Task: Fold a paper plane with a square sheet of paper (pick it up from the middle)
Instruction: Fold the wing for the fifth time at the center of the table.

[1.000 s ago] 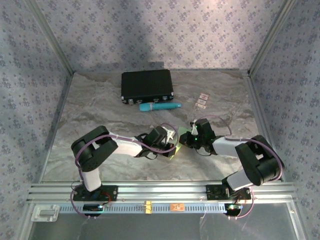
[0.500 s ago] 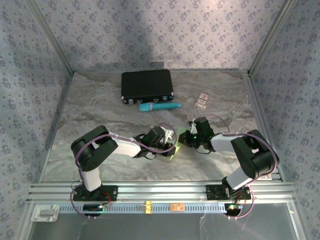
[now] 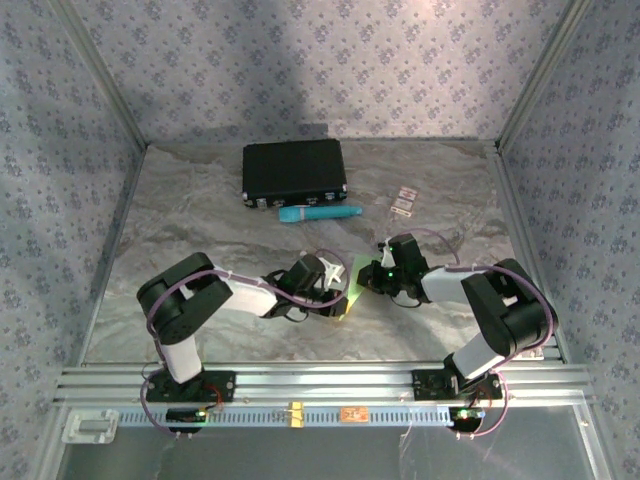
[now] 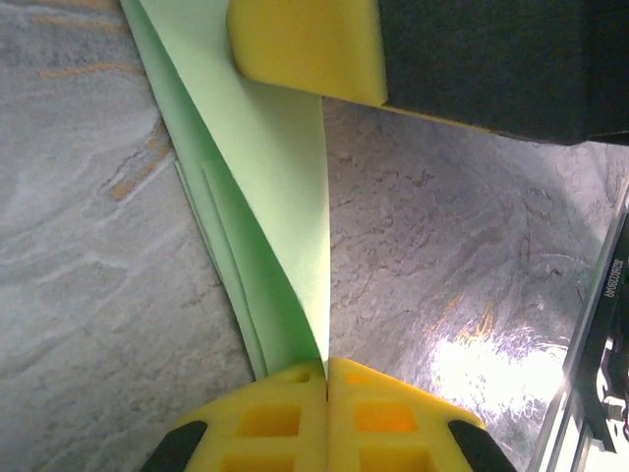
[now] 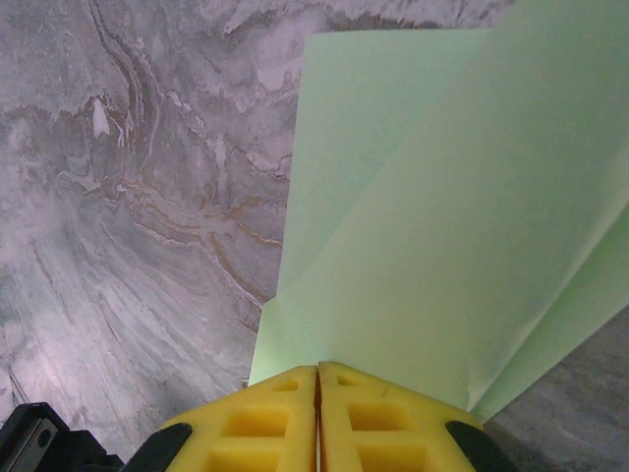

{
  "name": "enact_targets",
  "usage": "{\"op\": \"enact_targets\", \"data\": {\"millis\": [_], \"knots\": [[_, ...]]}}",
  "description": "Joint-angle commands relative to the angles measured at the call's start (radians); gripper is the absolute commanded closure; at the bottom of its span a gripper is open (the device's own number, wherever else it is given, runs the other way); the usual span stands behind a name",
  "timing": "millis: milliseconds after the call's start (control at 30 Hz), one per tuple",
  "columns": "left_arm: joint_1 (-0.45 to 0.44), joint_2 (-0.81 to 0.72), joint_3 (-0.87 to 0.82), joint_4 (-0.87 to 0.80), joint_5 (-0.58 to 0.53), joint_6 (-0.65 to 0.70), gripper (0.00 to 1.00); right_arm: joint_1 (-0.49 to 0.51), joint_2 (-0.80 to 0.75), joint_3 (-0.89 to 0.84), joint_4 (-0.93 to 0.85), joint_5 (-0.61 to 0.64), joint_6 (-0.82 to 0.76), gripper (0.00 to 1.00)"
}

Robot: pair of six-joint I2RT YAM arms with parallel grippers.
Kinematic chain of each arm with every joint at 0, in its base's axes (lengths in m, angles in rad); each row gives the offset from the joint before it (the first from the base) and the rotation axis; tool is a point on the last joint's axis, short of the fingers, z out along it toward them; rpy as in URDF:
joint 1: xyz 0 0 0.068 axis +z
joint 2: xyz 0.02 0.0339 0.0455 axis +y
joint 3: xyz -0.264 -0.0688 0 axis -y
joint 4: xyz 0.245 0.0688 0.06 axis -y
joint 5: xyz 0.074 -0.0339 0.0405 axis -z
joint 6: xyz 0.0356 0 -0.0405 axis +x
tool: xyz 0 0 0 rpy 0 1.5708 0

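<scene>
The pale green sheet of paper [image 3: 352, 291] lies mid-table between the two grippers, folded into overlapping layers. In the left wrist view one flap of the paper [image 4: 280, 206] rises from the marble surface into the seam of my left gripper [image 4: 326, 368], which is shut on it. My left gripper [image 3: 336, 292] sits at the paper's left edge. My right gripper [image 3: 368, 279] is at its right edge; its yellow fingertips [image 5: 316, 374] are shut, with the paper [image 5: 442, 216] in folded layers just beyond them. The right gripper's yellow finger [image 4: 305, 49] rests over the paper's far end.
A black case [image 3: 293, 172] stands at the back, with a teal tube [image 3: 320, 213] in front of it. Two small cards [image 3: 404, 201] lie to the right. An aluminium rail [image 3: 320, 385] runs along the near edge; patterned walls enclose the table.
My left gripper has shifted slightly left and nearer with the paper edge in it. The right arm's elbow swung inward earlier; its gripper stays at the paper.
</scene>
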Motion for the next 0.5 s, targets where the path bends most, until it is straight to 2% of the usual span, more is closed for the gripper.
{"op": "enact_targets", "data": {"millis": [0, 133, 233, 467], "knots": [[-0.005, -0.021, -0.036, -0.044, 0.089, 0.011, 1.00, -0.009, 0.048, -0.001, -0.063, 0.081, -0.024, 0.90], [-0.005, -0.018, -0.046, -0.051, 0.126, 0.015, 0.99, -0.011, 0.050, -0.001, -0.068, 0.087, -0.025, 0.90], [-0.005, -0.033, -0.061, -0.053, 0.130, 0.017, 0.95, -0.011, 0.047, -0.003, -0.067, 0.091, -0.022, 0.90], [-0.005, -0.051, -0.072, -0.072, 0.144, 0.035, 0.97, -0.011, 0.050, 0.000, -0.068, 0.093, -0.021, 0.90]]}}
